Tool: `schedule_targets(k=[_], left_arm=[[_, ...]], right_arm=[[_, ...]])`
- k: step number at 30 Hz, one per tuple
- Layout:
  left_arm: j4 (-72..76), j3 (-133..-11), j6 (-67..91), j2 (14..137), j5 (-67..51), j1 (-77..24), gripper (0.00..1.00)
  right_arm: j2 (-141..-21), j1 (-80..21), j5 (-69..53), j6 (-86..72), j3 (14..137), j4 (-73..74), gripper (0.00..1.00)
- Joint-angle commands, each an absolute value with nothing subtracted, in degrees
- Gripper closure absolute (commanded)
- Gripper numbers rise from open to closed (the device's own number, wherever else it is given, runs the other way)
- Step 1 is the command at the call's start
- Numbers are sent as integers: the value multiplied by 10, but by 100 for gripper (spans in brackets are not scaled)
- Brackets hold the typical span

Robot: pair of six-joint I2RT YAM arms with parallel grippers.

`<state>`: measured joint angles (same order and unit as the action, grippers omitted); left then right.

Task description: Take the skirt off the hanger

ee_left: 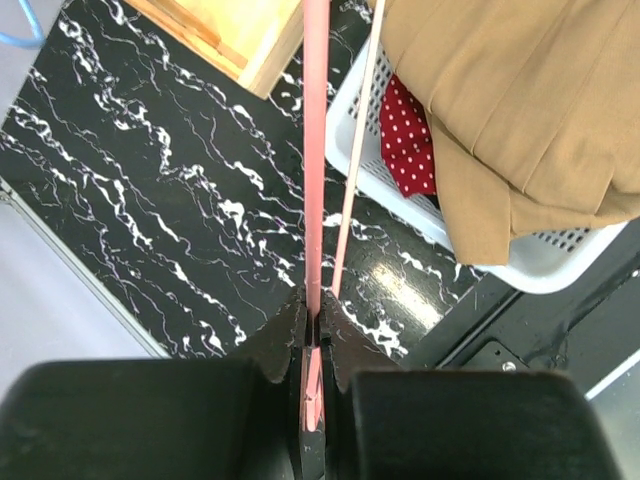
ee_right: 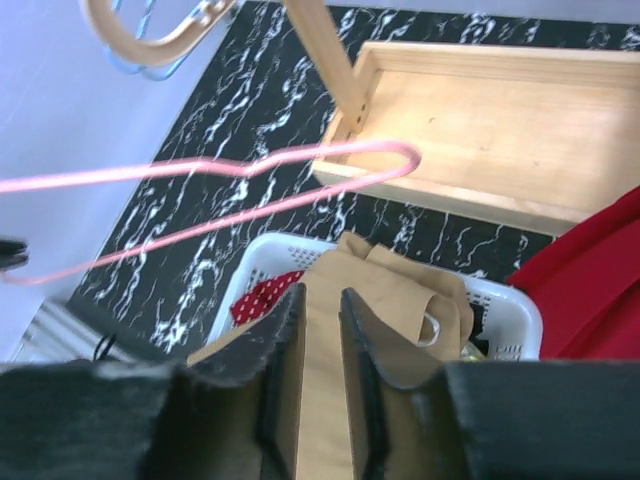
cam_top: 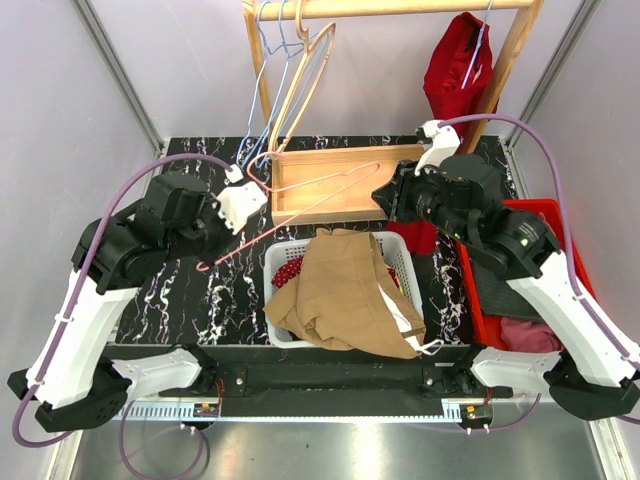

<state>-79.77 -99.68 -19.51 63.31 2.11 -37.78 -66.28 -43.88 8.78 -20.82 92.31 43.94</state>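
Basket (cam_top: 273, 262) with tan skirt (cam_top: 345, 285) and polka-dot cloth (cam_top: 290, 270)

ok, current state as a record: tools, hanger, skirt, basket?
left tool: shut on hanger
right tool: open, empty, near basket
hanger: pink wire, bare
skirt: tan, off hanger, heaped in basket, spilling over the near rim
basket: white, also holds red dotted cloth
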Motion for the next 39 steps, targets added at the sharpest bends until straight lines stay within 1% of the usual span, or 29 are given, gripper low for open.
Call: schedule_targets(k=[1, 4, 10, 16, 25, 33, 39], left_arm=[[-887, -980, -204, 621, 6, -377, 100], [-887, -962, -209, 623, 4, -378, 100], [-887, -972, -207, 638, -21, -380, 100], [-887, -1020, -207, 661, -25, -385, 100], [-887, -1064, -206, 681, -33, -393, 100], [-886, -1163, -189, 693, -28, -393, 100], [-882, -1222, -165, 708, -59, -393, 100]], right_arm=[[-664, -439, 164, -167, 913, 338, 82], [-665, -439, 157, -155, 927, 310, 94], [-700, -439, 140, -149, 947, 289, 99], [-721, -439, 125, -161, 909, 247, 100], [-727, -439, 134, -164, 877, 237, 100], [-708, -439, 148, -185, 827, 224, 100], [-705, -439, 159, -181, 813, 214, 100]])
